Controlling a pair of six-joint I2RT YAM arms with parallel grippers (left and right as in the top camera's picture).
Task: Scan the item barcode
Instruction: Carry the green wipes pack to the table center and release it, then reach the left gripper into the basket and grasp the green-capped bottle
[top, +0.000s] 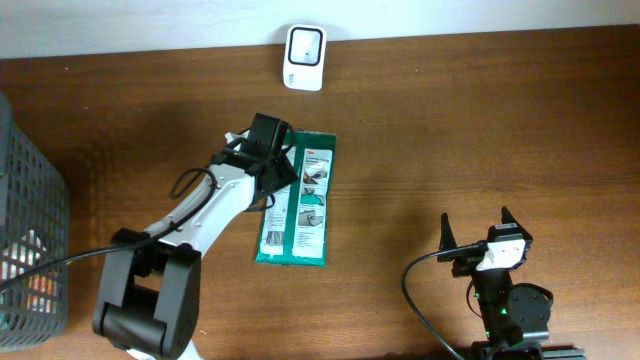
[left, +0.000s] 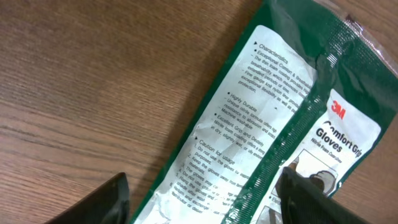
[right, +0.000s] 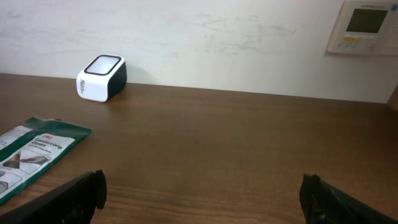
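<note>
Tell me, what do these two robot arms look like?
The left arm has a white link between black joints on a black base, with a thin black cable looping beside it. The right arm is black with a white block near its wrist and a green light lower down. Both end in two dark, tapered fingers.

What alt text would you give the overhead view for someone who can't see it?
The left gripper hangs open over a flat green plastic glove packet lying on the brown wooden table. A small white box-shaped barcode scanner sits at the far edge, apart from the packet; the right gripper rests open at the near right, holding nothing.
</note>
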